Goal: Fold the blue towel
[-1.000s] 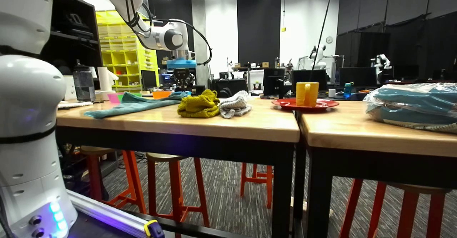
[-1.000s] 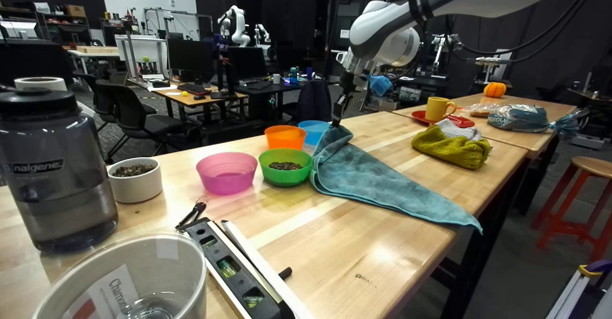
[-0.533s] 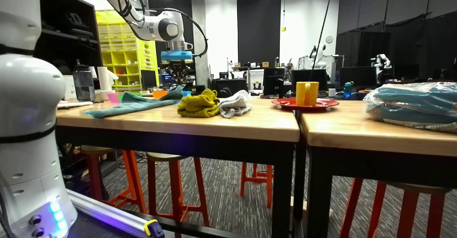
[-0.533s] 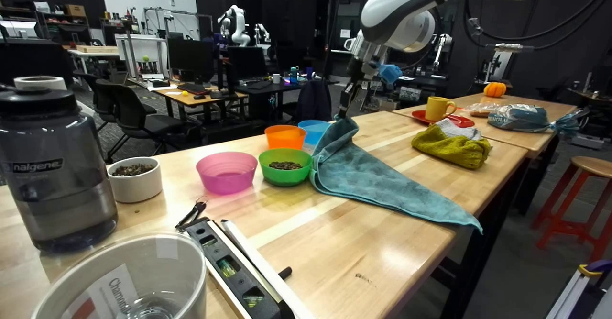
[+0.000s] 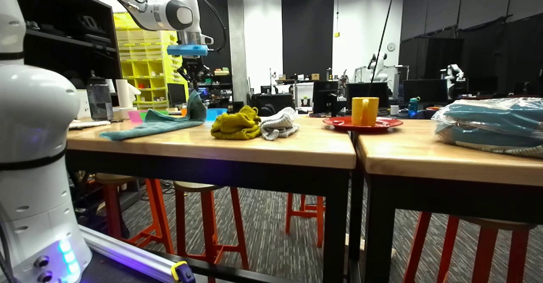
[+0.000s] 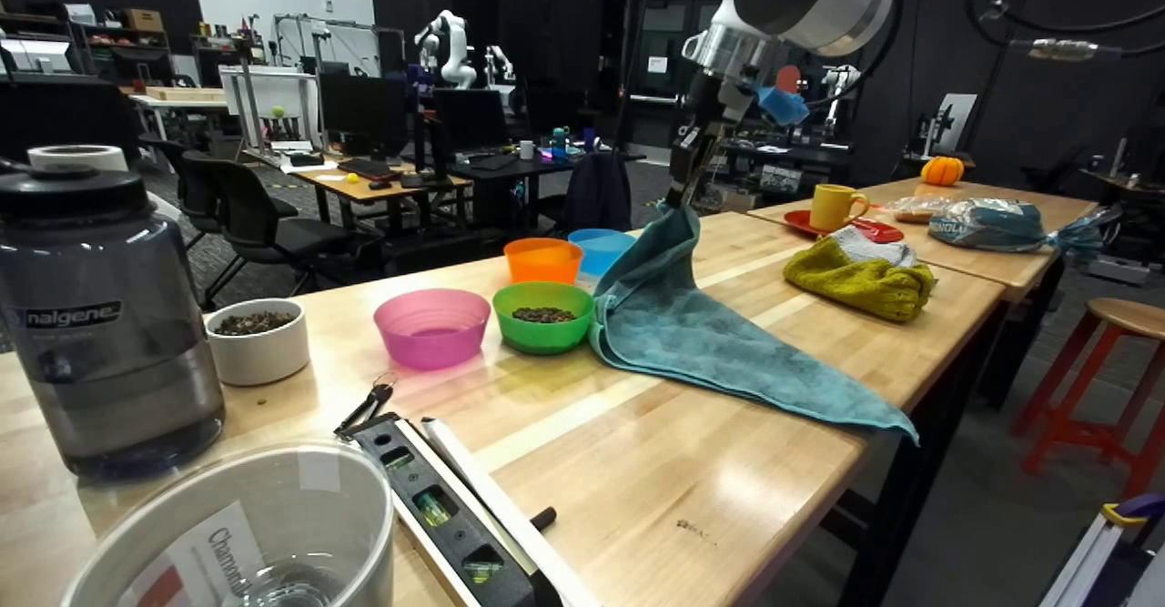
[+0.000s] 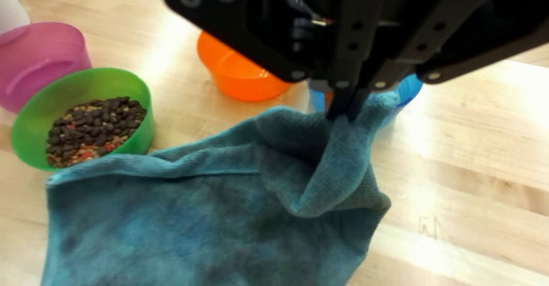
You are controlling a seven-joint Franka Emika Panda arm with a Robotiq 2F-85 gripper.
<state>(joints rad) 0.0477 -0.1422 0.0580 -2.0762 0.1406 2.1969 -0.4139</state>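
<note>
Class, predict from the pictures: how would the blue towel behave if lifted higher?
Likely floppy: the blue towel bends into soft folds beneath the gripper. Probably not slippery, given its fuzzy surface. Its far end may drag before rising, as much of it lies on the table.

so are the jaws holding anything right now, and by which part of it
Yes: the towel, pinched by a raised peak of its cloth between the jaws. Whether that is a corner or just an edge cannot be told.

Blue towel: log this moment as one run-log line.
blue towel: part held up, most on table, beside green bowl | gripper: shut on raised part | fold: unfinished
</note>
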